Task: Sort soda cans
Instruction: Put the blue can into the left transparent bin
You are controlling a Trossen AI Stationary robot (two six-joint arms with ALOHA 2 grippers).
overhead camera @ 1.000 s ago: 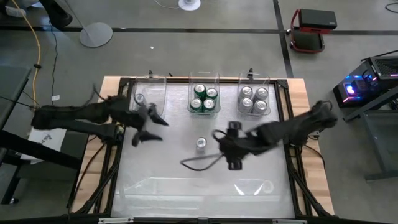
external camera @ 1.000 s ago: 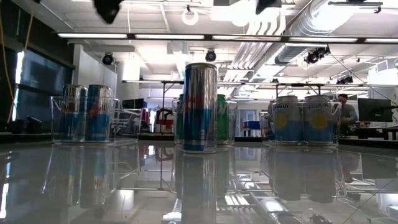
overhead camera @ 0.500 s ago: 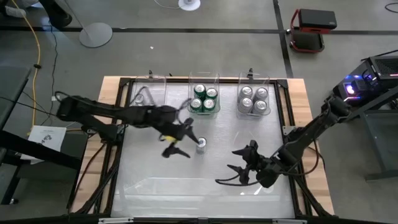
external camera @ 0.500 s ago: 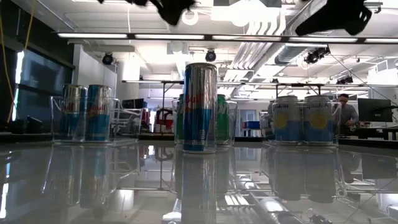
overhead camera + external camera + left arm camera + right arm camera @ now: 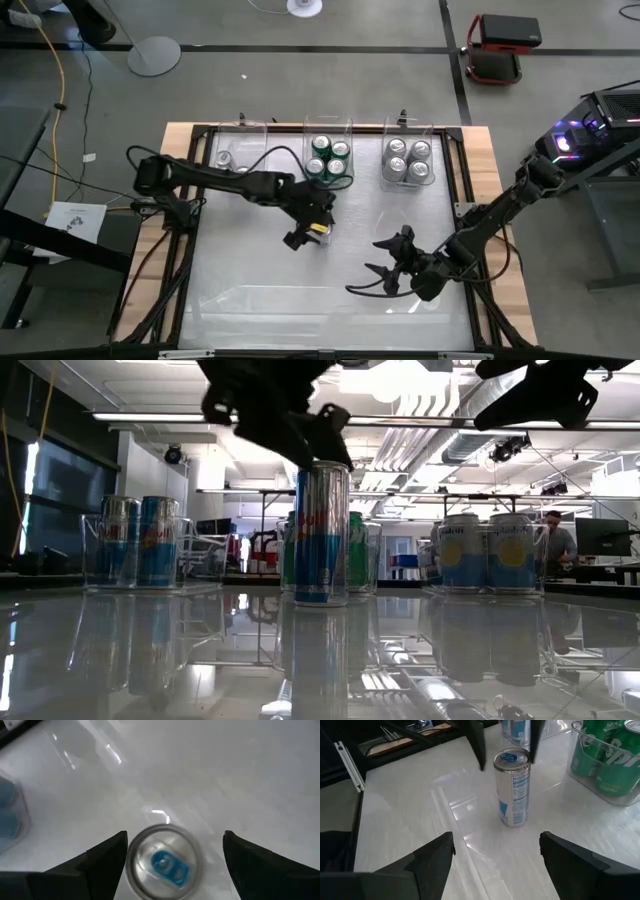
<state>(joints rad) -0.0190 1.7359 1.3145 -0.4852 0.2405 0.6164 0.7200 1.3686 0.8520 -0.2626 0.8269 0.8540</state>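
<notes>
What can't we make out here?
- Lone can: in the high view the left claw covers it.
- Left bin's cans: count unclear in the high view, too small; low view shows two.
- Green cans: mostly behind the lone can in the low view.

The glossy white table point(image 5: 250, 290) carries one upright silver-and-blue can point(image 5: 512, 787), directly beneath the left gripper point(image 5: 306, 233). Beyond that gripper stand three clear bins point(image 5: 328, 160) of cans; the leftmost seems partly filled.
</notes>
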